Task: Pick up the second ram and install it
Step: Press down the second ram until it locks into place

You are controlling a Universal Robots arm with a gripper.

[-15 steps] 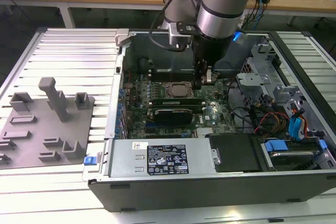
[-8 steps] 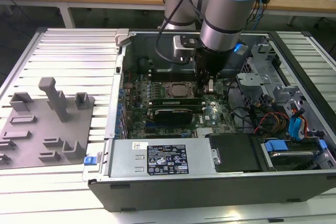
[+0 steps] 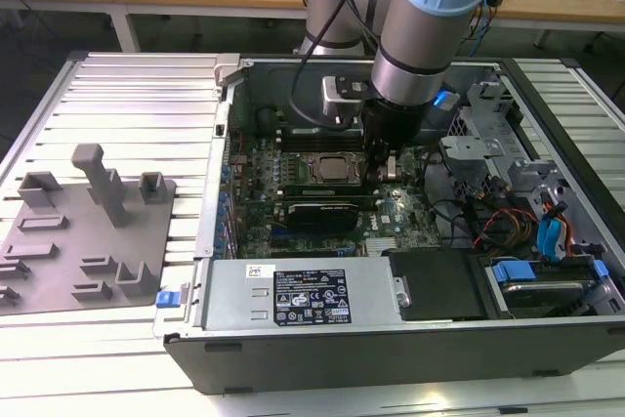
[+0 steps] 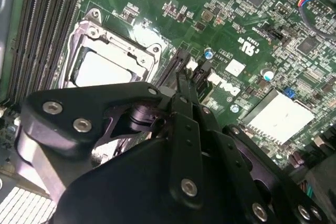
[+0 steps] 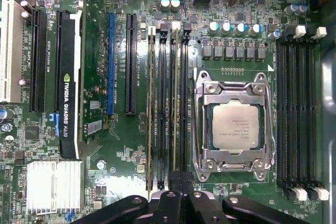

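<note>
The second ram [image 5: 175,103], a thin green stick seen edge-on, stands in a slot beside the CPU socket [image 5: 234,124]. Another stick [image 5: 150,103] stands two slots away, with a bare black slot between them. My gripper [image 5: 181,182] is shut, its black fingertips together right over one end of the second ram; nothing shows between them. I cannot tell whether they touch the stick. In the second wrist view the gripper [image 4: 182,74] points down at the slots next to the socket [image 4: 105,66]. In the exterior view the gripper [image 3: 383,165] is low inside the computer case.
A graphics card [image 5: 67,77] stands upright beyond the ram slots. More bare slots [image 5: 296,108] lie on the socket's other side. Grey fixture blocks [image 3: 88,212] sit on the ribbed table at the exterior view's left. The power supply [image 3: 293,295] and cables [image 3: 508,222] crowd the case.
</note>
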